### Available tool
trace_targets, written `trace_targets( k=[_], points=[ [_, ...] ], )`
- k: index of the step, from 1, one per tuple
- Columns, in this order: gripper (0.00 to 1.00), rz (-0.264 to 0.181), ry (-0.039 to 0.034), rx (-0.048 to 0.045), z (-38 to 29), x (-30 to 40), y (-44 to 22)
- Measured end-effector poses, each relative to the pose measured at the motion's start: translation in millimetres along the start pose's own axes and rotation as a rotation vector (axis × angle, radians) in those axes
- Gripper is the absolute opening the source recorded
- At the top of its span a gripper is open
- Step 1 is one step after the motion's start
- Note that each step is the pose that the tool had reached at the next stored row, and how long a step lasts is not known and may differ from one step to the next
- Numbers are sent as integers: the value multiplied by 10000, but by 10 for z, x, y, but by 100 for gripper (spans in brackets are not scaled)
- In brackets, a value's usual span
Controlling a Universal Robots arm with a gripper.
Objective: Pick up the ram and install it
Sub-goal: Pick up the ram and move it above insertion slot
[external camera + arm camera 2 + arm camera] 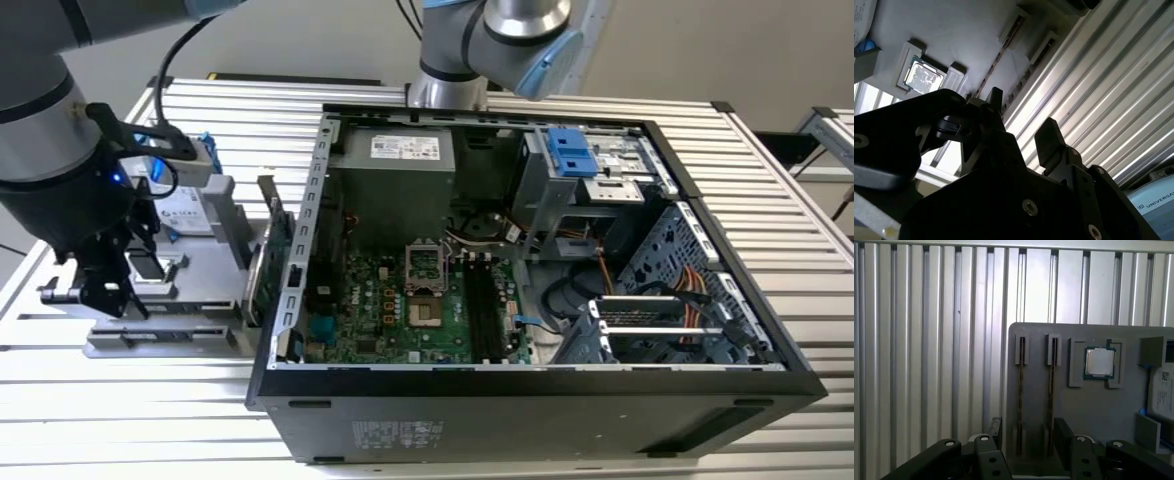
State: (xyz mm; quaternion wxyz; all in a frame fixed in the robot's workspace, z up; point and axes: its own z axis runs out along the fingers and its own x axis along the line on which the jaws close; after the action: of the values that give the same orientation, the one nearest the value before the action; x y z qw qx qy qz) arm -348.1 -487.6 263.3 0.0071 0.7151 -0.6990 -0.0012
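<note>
The ram shows in the first wrist view as two thin sticks standing on edge in slots of a grey holder (pixel 1134 405), one ram stick (pixel 1020 390) beside the other (pixel 1051 390). In the second wrist view the same sticks (pixel 1004 52) run edge-on across the holder. My gripper (pixel 1029 432) hangs above the holder's near end, open, its two black fingers (pixel 996 427) apart with nothing between them. In the exterior view the gripper (pixel 100 290) is over the holder (pixel 160 335) at the exterior view's left, beside the open computer case (pixel 534 385). Dark memory slots (pixel 481 310) lie on the motherboard.
A processor chip (pixel 1100 361) sits in a pocket of the holder beside the sticks. A silver hard drive with a blue bracket (pixel 187 200) and a green expansion card (pixel 276 250) stand between gripper and case. The ribbed metal table (pixel 120 420) surrounds everything. A second arm's base (pixel 514 40) stands behind the case.
</note>
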Motion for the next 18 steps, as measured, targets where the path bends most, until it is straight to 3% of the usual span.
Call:
trace_targets(
  k=[13, 18],
  points=[
    [100, 0, 0, 0, 145, 0, 3],
    [100, -2, 0, 1, 186, 37, 3]
  ],
)
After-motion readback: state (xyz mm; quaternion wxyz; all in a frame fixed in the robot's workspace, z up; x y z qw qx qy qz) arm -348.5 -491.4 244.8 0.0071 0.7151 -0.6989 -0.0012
